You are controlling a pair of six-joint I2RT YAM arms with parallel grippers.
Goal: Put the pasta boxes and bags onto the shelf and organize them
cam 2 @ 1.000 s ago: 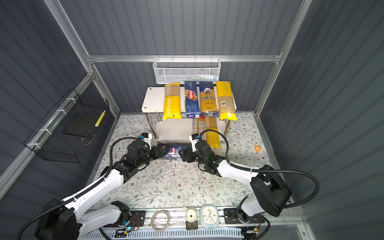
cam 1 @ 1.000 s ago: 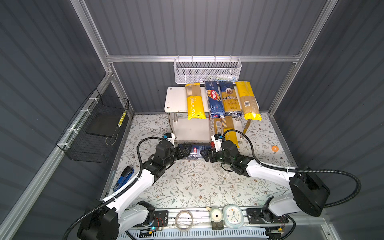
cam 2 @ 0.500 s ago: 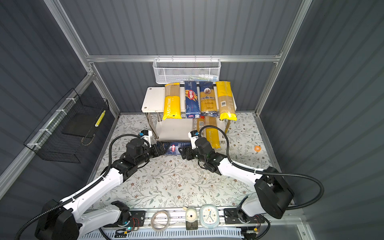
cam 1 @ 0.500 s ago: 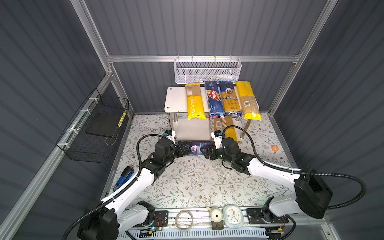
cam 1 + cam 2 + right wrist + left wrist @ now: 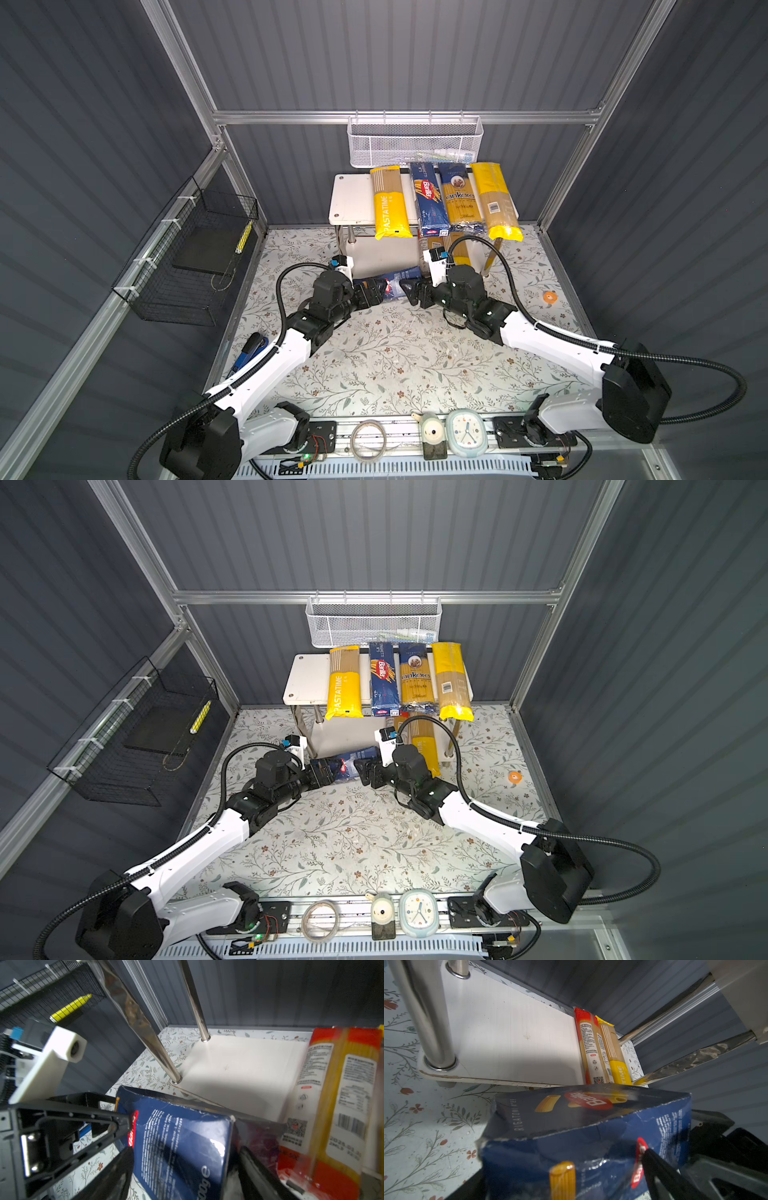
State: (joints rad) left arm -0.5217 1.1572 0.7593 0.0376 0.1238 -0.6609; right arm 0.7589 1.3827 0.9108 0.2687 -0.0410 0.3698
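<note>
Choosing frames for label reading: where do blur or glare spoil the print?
Left wrist view: the rigatoni box near the lens is smeared, the lower shelf board sharp. Right wrist view: the red-ended bag is blurred, with a glare spot on the box. In both top views the ankara bag reads clearly.

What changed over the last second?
The left pincer and right pincer carried the rigatoni box forward, toward the lower board of the shelf; both keep hold of it. Everything already on the shelf stayed put.
</note>
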